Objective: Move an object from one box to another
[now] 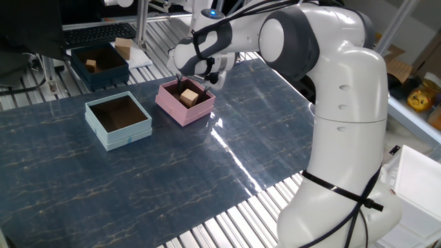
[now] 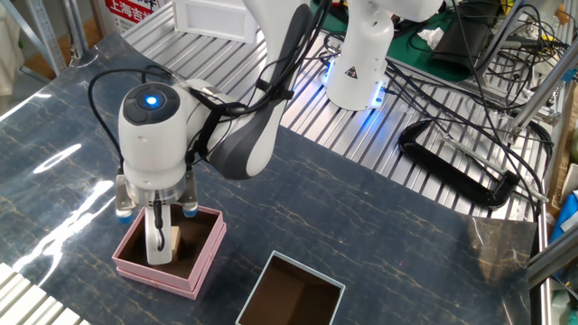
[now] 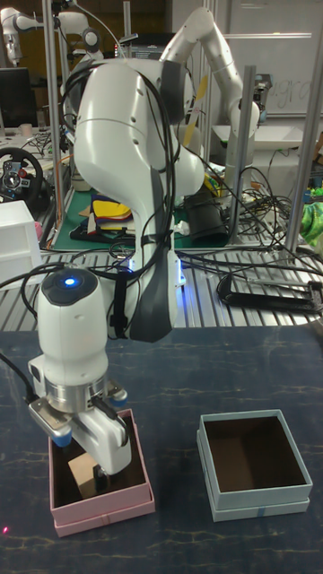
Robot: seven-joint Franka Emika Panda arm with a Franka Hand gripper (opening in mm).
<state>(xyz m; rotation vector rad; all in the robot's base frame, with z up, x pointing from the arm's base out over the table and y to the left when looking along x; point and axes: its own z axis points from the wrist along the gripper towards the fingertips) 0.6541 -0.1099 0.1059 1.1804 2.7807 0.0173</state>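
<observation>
End effector [image 1: 191,83] down in the pink box [image 1: 183,111].
Its fingers straddle the wooden cube [image 1: 189,97] (mere closeness, no grip); the blue box [image 1: 118,131] sits nearby.

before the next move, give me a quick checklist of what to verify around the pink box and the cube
1. Wooden cube sits inside the pink box: ok.
2. Gripper is over the pink box, fingers down inside it beside the cube: ok.
3. Fingers closed firmly on the cube: no, the gripper is open.
4. Light blue box is open with nothing inside: ok.
5. Table between the two boxes is free of obstacles: ok.
6. Dark navy box stands apart from the path to the light blue box: ok.
</observation>
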